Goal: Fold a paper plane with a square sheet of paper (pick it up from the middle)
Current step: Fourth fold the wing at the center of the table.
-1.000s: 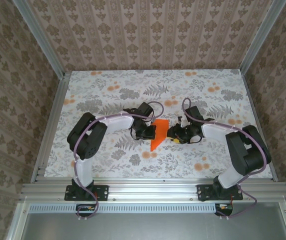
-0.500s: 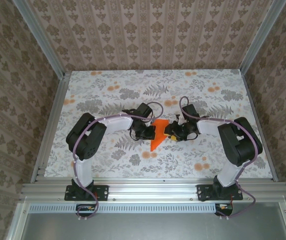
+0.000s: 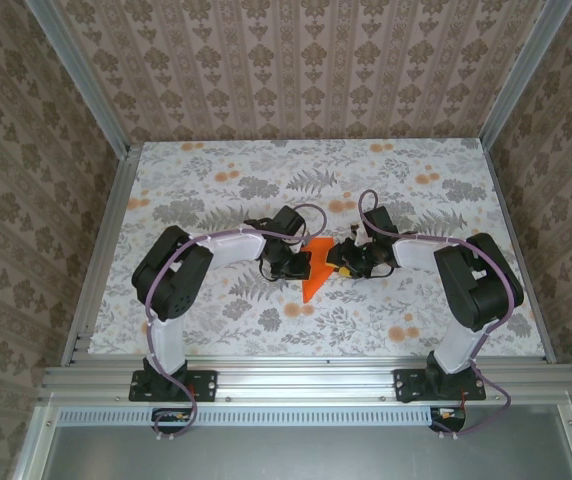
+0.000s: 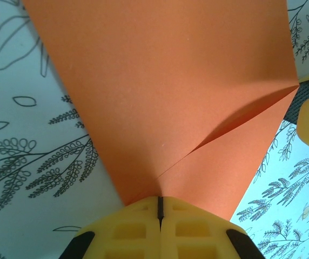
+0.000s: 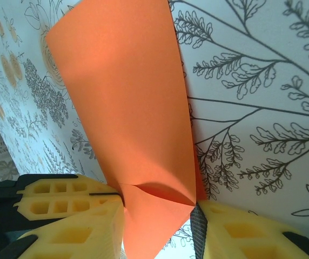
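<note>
- Paper (image 3: 315, 268): orange, partly folded with a diagonal crease, held between the two arms at mid-tabletop (image 3: 216, 330); plain, bearing no writing.
- Left end effector (image 4: 160, 208): clenched on the paper's edge, yellow pads pressed together.
- Right end effector (image 5: 157, 216): jaws parted, paper between its yellow fingers (image 5: 73, 205); whether it pinches the paper cannot be told.

A floral-print tabletop (image 3: 206, 320) sits inside an aluminium frame (image 3: 306, 378), with patterned wallpaper walls (image 3: 296, 70) around it.
</note>
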Controlling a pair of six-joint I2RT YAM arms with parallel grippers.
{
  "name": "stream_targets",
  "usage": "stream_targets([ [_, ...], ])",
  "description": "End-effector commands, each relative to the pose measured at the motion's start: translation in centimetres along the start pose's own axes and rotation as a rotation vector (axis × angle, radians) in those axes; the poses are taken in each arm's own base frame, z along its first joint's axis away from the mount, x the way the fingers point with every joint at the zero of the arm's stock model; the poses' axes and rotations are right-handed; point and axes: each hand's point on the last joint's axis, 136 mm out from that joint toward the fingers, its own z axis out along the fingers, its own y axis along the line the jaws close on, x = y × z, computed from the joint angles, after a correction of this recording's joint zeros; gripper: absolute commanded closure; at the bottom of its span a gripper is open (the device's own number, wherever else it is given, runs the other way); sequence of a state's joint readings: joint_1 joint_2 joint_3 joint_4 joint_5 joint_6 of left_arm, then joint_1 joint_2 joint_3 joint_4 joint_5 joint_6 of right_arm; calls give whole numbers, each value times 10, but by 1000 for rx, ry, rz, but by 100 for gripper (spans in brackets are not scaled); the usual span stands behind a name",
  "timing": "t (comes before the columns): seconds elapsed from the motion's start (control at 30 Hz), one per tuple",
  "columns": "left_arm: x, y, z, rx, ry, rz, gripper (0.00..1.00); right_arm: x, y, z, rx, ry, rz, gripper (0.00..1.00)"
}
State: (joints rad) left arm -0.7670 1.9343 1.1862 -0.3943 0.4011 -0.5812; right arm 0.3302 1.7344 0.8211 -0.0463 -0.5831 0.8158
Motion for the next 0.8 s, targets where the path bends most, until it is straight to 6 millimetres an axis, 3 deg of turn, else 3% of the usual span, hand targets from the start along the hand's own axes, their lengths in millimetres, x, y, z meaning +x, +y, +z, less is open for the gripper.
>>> stream_targets([
  [0.0, 33, 21, 15, -69, 112, -10, 100, -3, 14, -5, -37, -18, -16, 62],
  [0.4, 33, 21, 10, -81, 101, -11, 100, 4, 31, 2, -155, 61, -110, 64],
  [0.77, 30, 21, 5, -88, 87, -13, 100, 15, 26, 6, -120, 181, -286, 67],
])
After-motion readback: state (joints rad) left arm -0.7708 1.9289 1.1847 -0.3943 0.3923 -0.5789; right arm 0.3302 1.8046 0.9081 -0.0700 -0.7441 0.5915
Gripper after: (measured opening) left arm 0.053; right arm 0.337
